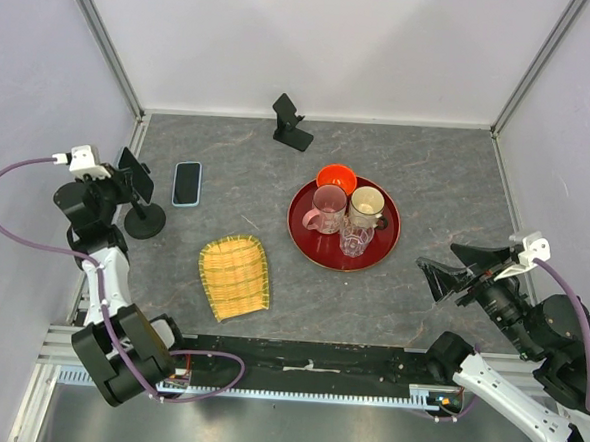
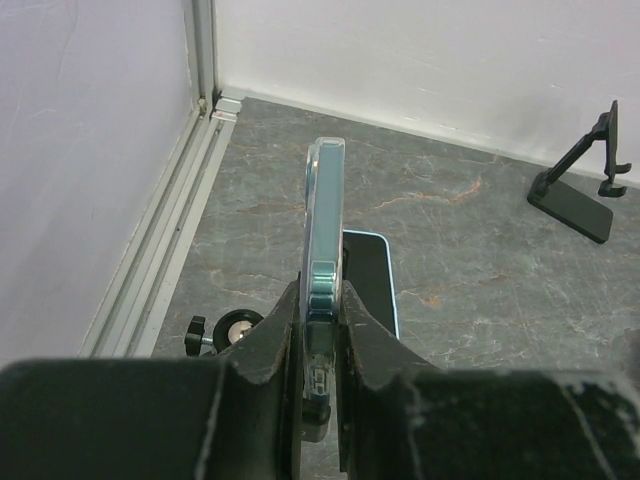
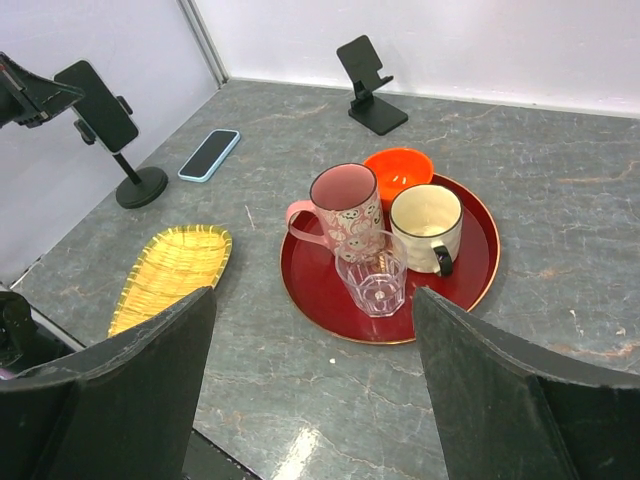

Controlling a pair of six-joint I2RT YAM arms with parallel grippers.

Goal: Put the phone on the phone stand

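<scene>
My left gripper (image 2: 322, 300) is shut on a phone in a light blue case (image 2: 325, 210), held upright and seen edge-on. In the top view the gripper (image 1: 125, 176) holds this phone (image 1: 138, 174) at the head of a round-base phone stand (image 1: 145, 221) at the left. The right wrist view shows the phone (image 3: 100, 104) on top of that stand's pole (image 3: 138, 182). A second phone (image 1: 186, 183) lies flat on the table just right of it. My right gripper (image 1: 442, 277) is open and empty at the right.
A black folding phone stand (image 1: 292, 125) stands at the back centre. A red tray (image 1: 309, 240) holds a pink mug (image 1: 327, 209), a cream mug (image 1: 367, 205), an orange bowl (image 1: 336, 177) and a clear glass (image 1: 353, 238). A yellow woven dish (image 1: 235, 275) lies in front.
</scene>
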